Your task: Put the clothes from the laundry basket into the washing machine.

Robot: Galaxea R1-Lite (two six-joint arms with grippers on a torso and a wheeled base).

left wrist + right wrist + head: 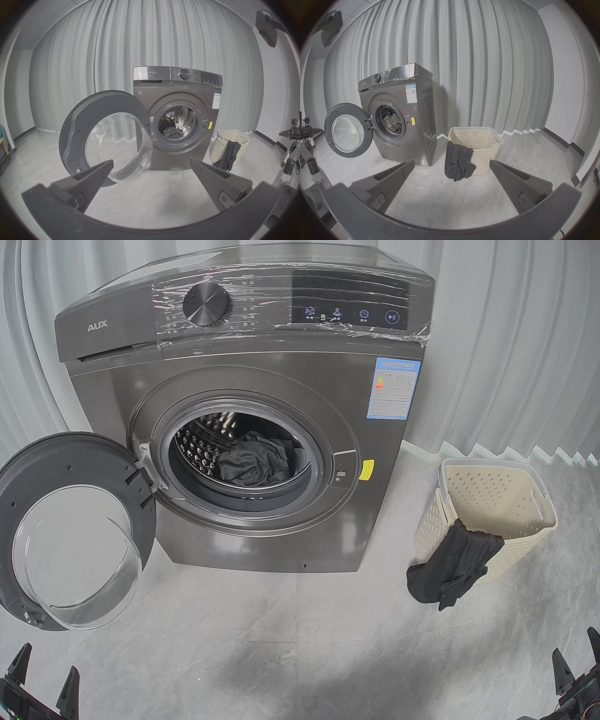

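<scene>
Two arms low | left gripper (47, 660), right gripper (574, 643) well apart | fingers (90, 179) spread (empty)

- Bright, even, diffuse room light.
- Glare streaks on plastic film (269, 302) atop the washing machine (250, 546).
- Wrist views bow curtain (487, 62) folds; corners dark.

door (65, 455) aside, drum mouth (199, 446) unobstructed (garment (253, 462) within)

Grey washing machine (250, 365), cream perforated laundry basket (500, 496), black clothes (453, 565), pale pleated curtain (519, 334)
</scene>
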